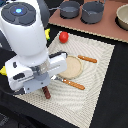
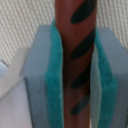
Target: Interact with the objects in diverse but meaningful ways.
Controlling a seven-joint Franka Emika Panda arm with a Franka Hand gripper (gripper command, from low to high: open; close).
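My gripper is shut on the brown sausage stick, which has dark stripes and lies roughly flat between the teal pads. In the exterior view the gripper is mostly hidden under the white hand, and one end of the stick shows below it, over the woven mat. The red tomato lies on the mat's far part. Two dark grey pots stand at the back. A bit of yellow shows behind the arm.
The round tan plate sits mid-mat with an orange-handled utensil beyond it and another just in front, close to the gripper. A tan bowl stands at the back on the exterior view's right. Another yellow bit is at the left edge.
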